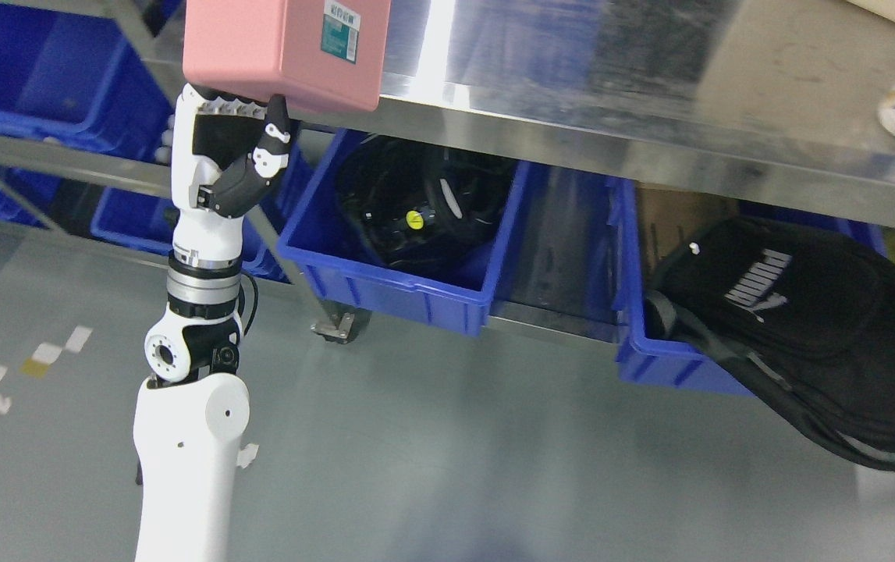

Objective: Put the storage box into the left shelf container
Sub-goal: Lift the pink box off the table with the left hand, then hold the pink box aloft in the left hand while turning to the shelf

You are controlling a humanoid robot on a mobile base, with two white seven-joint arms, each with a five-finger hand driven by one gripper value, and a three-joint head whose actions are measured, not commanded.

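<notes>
Left hand point(225, 152) raised at upper left of frame, fingers point(275, 144) curled up under the pink storage box point(287, 48), gripping its lower edge. Box sits against the steel shelf point(611, 86) front edge, above the blue bins point(392, 277) on the lower level.

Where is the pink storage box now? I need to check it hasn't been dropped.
In the head view it is at the upper left: the pink storage box is held up by the left hand, beside the steel shelf's front edge.
</notes>
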